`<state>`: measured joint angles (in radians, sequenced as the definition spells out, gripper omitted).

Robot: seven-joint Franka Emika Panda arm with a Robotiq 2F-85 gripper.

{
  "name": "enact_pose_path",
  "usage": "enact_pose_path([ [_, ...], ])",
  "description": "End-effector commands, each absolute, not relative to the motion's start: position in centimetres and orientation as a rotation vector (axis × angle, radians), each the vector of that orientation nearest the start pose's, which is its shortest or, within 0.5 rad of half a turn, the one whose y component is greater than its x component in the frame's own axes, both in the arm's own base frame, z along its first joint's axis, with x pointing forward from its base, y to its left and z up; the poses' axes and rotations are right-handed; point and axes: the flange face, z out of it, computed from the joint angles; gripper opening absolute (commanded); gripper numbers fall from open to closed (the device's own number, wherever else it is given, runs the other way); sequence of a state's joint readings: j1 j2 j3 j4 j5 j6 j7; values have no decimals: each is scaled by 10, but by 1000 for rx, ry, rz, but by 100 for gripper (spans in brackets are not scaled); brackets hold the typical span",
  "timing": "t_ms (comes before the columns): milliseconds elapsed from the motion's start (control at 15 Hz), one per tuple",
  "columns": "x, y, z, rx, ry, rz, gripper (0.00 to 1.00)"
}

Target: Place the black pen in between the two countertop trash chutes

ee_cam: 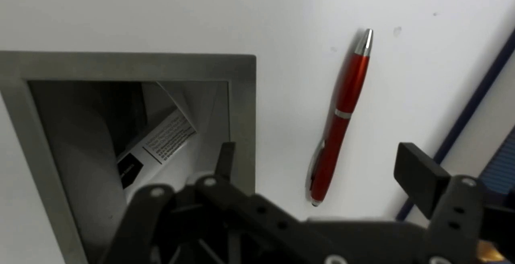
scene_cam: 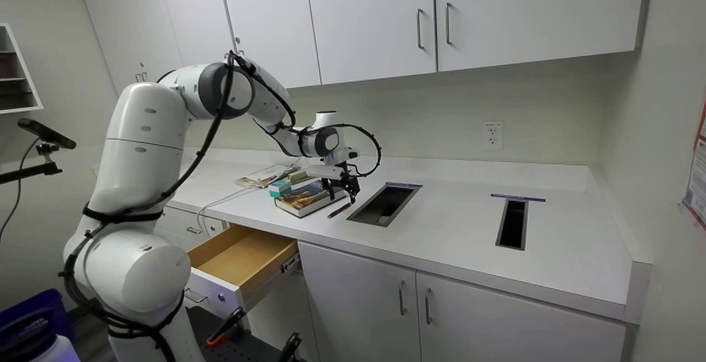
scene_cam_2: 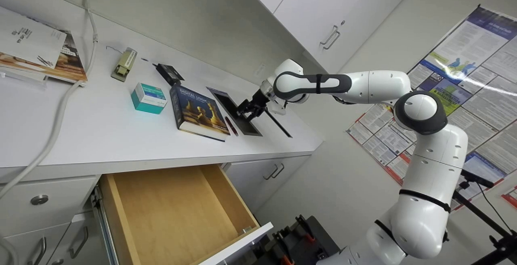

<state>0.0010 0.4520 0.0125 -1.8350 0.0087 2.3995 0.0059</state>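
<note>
In the wrist view the slim glossy red pen (ee_cam: 342,116), with its silver tip and middle band, lies slantwise on the smooth white bench (scene_cam: 441,229), apart from both the wide metal-framed trash chute (ee_cam: 242,111) on one side and the thick dark-blue hardback book (scene_cam_2: 200,109) on the other. In both exterior views the pen is only a thin dark stroke in that gap, its band too small to make out. The black two-fingered gripper (ee_cam: 316,155) is spread wide above it with nothing in its grasp; from the wrist, one finger overlaps the chute's rim and the other the book's edge. That view also looks down on a white printed paper (ee_cam: 161,147) inside the chute, where the exterior views give mostly darkness. In an exterior view the narrow rectangular trash chute (scene_cam: 512,248) sits well apart from the wide one, a strip of blue tape (scene_cam: 518,198) at its far end. The book's chess-piece cover shows in an exterior view, near a teal-and-white box (scene_cam_2: 148,98), a flat black case (scene_cam_2: 169,73) and an olive-green block (scene_cam_2: 124,64). Both exterior views show the open wooden drawer (scene_cam_2: 173,212) below.
</note>
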Motion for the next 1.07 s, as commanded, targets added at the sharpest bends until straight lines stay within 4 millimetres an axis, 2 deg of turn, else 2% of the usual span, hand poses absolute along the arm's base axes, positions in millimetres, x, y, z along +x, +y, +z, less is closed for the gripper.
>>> enact_pose_path([
  [0,673,15,267,-3160,39,-69,100],
  [133,680,19,253,-3161,52,-48,100],
  [333,690,24,243,-3151,63,-78,100],
  [400,693,25,244,-3151,65,-93,90],
  [467,696,26,247,-3153,58,-106,74],
  [1000,706,31,258,-3149,57,-142,12],
])
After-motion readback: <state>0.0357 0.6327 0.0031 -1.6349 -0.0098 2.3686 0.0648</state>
